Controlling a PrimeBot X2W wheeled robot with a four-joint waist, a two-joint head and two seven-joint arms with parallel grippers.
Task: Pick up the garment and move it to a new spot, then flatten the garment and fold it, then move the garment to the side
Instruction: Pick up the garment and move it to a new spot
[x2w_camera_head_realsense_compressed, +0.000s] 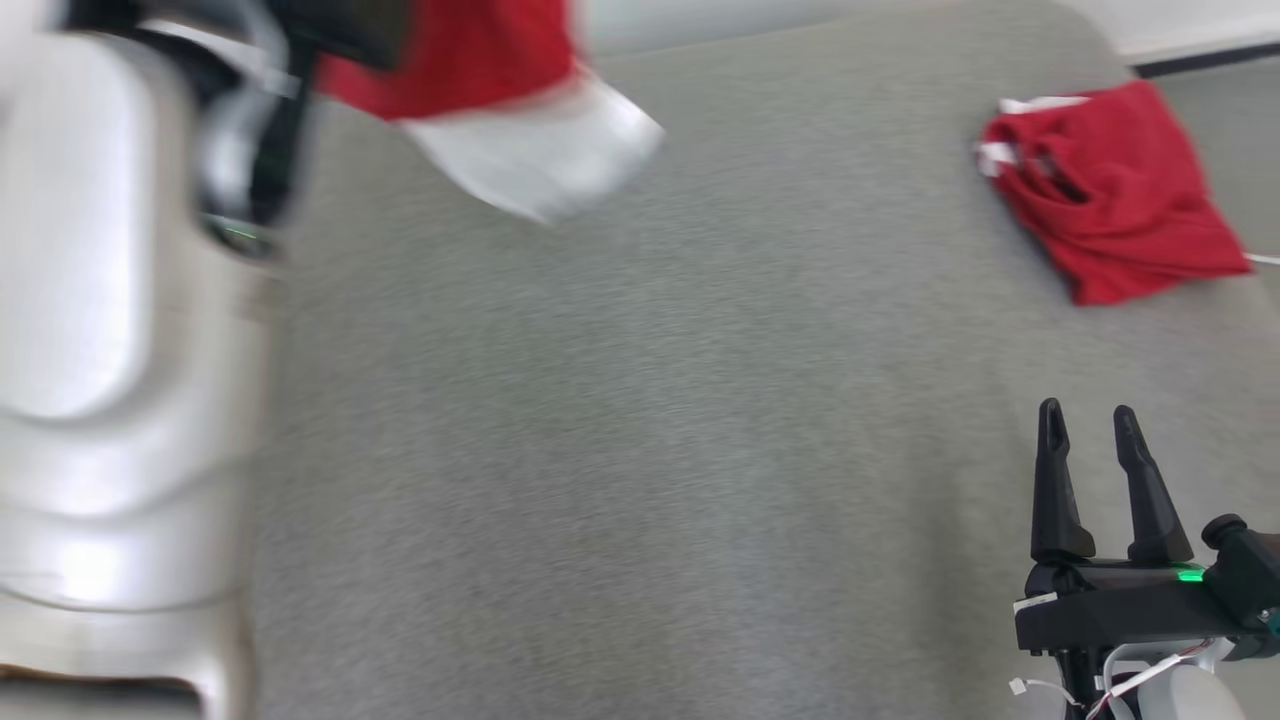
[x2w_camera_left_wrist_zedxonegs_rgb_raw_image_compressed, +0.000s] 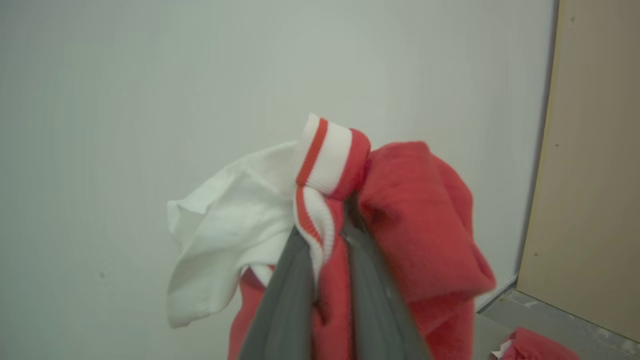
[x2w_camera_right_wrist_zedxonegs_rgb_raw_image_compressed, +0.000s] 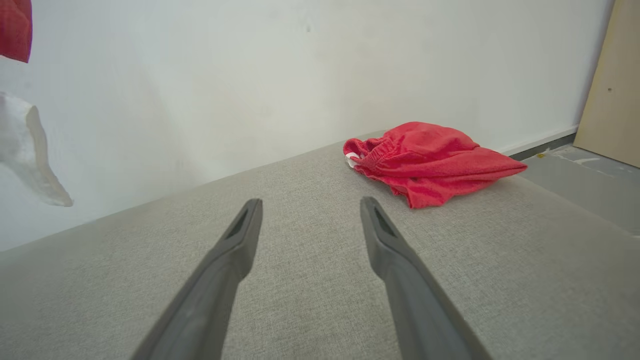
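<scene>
Garment lifted, not yet set down. My left jaws are nearly closed on the garment (x2w_camera_left_wrist_zedxonegs_rgb_raw_image_compressed: 415, 215), pinching a bunch of red cloth together with a white ribbed band striped in red. In the head view the garment (x2w_camera_head_realsense_compressed: 480, 70) hangs at the upper left, clear of the grey bench (x2w_camera_head_realsense_compressed: 640, 450), with a white panel trailing below the red. My right jaws stand wide apart and hold nothing, low over the near right part of the bench.

Progress, as I judge it: the pick-up is done and the carry to a new spot is in hand. Laying the garment down, flattening it, folding it and moving it aside are all left to do.

Limits of view: the left of the head view is smeared, so my pale forearm (x2w_camera_head_realsense_compressed: 90, 300) is soft there, and the grip itself is out of that view. The left wrist view cuts off the garment's lower part, and I cannot tell its shape. A second red cloth (x2w_camera_head_realsense_compressed: 1120, 190) lies crumpled at the far right of the bench, well apart from both jaws.
</scene>
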